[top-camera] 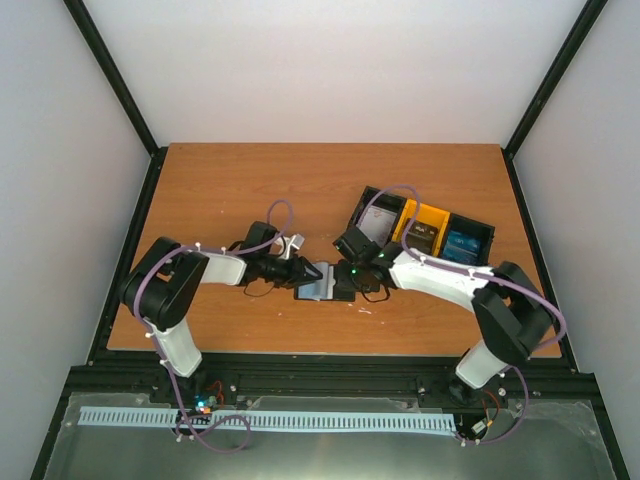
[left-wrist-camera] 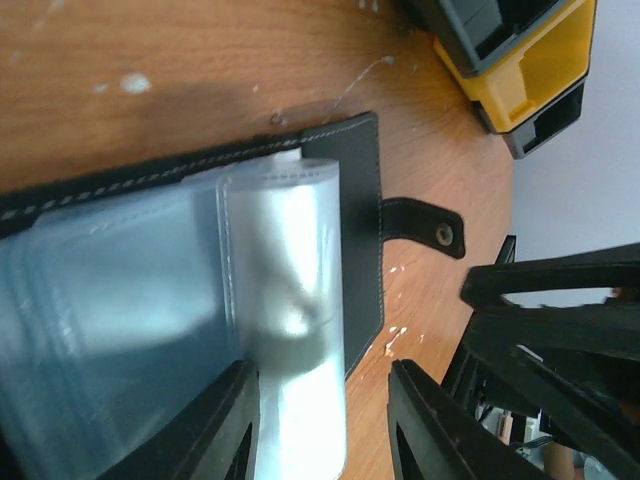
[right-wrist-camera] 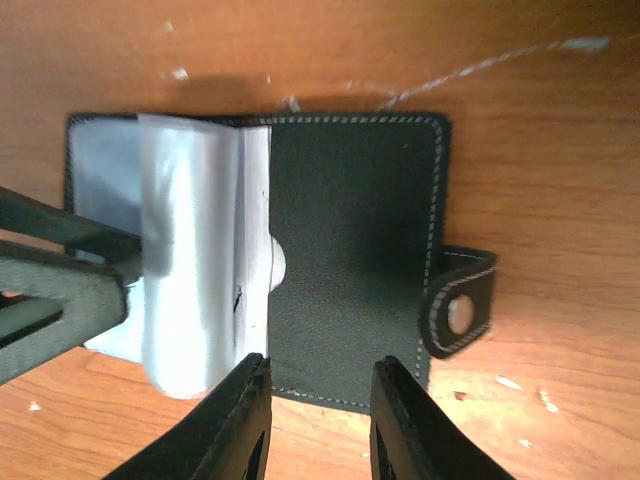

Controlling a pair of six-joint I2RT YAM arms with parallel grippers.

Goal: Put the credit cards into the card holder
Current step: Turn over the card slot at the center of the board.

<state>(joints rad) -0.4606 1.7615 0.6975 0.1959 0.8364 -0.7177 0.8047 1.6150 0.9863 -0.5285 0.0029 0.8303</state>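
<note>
Left fingers point(left-wrist-camera: 225, 430) stand apart around the curled clear sleeve point(left-wrist-camera: 290, 260), right fingers point(right-wrist-camera: 245, 430) apart over the cover of the card holder point(right-wrist-camera: 350, 250) lying open toward the near edge of the desk point(top-camera: 250, 180), so I would pin that cover flat and hold one pocket mouth lifted.

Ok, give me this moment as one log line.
card holder open | left fingers astride clear sleeve, grip unclear | right fingers apart over black cover | blue card in tray
</note>
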